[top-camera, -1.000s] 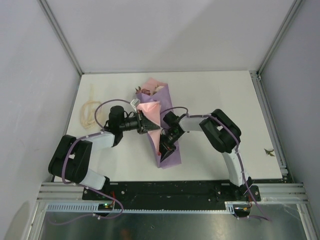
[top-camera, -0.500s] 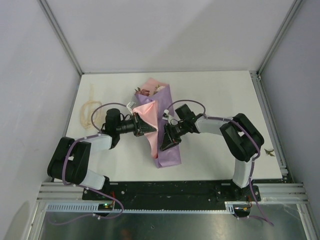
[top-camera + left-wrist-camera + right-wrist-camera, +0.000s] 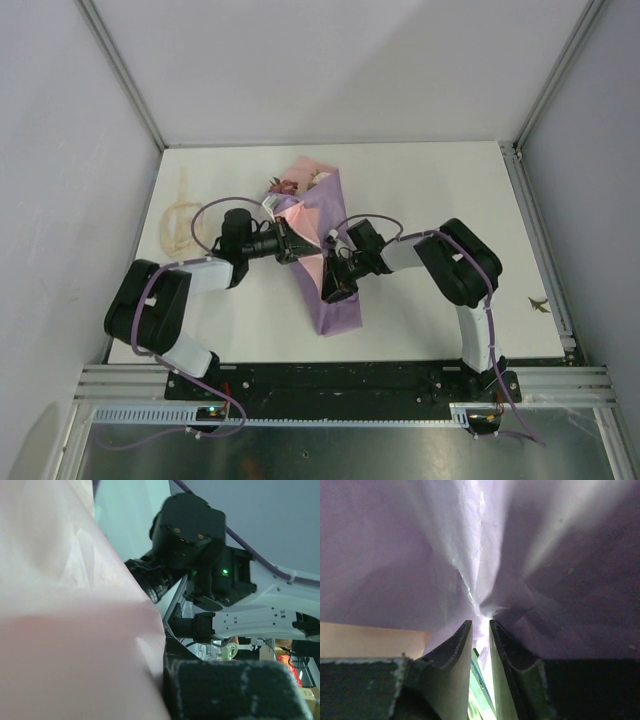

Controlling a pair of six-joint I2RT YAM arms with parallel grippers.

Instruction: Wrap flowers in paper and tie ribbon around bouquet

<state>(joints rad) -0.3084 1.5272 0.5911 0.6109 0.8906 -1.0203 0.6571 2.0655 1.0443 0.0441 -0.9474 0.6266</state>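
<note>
Left claw (image 3: 298, 247) is closed flat on the pink flap of the paper (image 3: 338, 312). Right claw (image 3: 480, 630) stands nearly shut, resting against the lilac paper at the waist. The paper lies mid-table (image 3: 440, 200), folded round the flowers (image 3: 297, 185), whose heads poke out at the far end. Wrapping looks nearly done. The ribbon (image 3: 176, 218) lies loose at far left, so tying has not begun.

I'm watching bouquet (image 3: 327, 300) lying at middle of table (image 3: 450, 200), rose heads pointing toward far edge. Left gripper (image 3: 293, 243) touching pink flap (image 3: 312, 264), right gripper (image 3: 334, 289) pressing against waist. Ribbon (image 3: 177, 216) lying loose near left edge.
</note>
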